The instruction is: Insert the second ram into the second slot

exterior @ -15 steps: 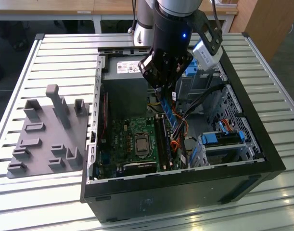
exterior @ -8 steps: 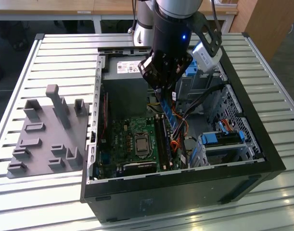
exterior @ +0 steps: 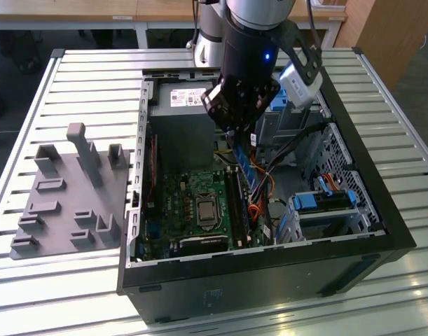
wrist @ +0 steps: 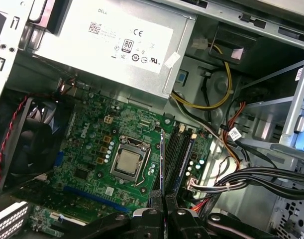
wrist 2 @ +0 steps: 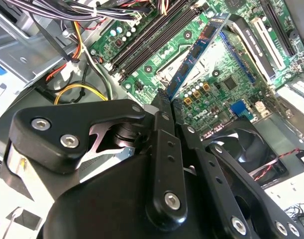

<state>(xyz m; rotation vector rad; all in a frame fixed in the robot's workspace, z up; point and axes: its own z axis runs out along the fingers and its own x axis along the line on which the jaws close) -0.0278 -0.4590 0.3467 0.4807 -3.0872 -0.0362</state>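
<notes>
Second ram (wrist 2: 196, 55) is clenched at one end in the pincer (wrist 2: 166, 98). It hangs slanted inside the open computer case (exterior: 270, 269), above the motherboard (wrist: 87, 149). Its free end reaches toward the black memory slots (wrist: 177, 154) but is not seated in any of them. In the first wrist view the stick shows edge-on, seemingly between the CPU socket (wrist: 128, 163) and the slots and nearly parallel to them.

Doing this step well looks like a matter of squareness. Level the stick so its contact edge meets the slot along its whole length. Line it over the right channel rather than its neighbour, and press straight down, evenly. The bundled cables (wrist: 251, 174) lie just beside the slots and should be kept clear of the descent.
</notes>
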